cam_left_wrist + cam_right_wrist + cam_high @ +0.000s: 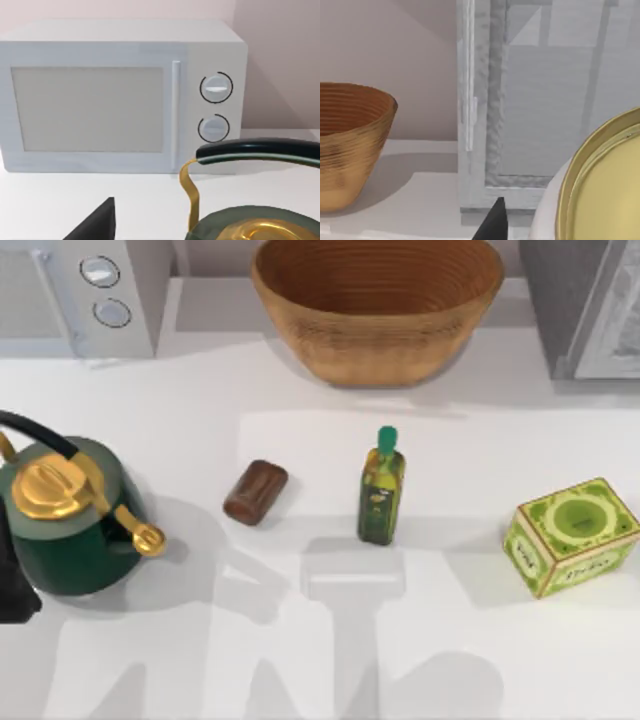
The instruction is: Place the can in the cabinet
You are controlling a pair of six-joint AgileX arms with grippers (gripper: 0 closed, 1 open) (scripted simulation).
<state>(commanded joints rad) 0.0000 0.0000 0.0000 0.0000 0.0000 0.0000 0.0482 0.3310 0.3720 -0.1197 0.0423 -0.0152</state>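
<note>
White can [256, 492] with a gold lid is off the surface [200, 420], at the right hand; cabinet [590, 300] stands back right. Neither hand's opening can be told.

A green kettle [72, 515] with gold lid sits at the table's left, in front of the white microwave [85, 290]. To the kettle's right stand a green-capped bottle [381, 490] and, farther right, a green printed box [572, 535]. A wooden bowl [377, 305] lies behind the bottle.
</note>
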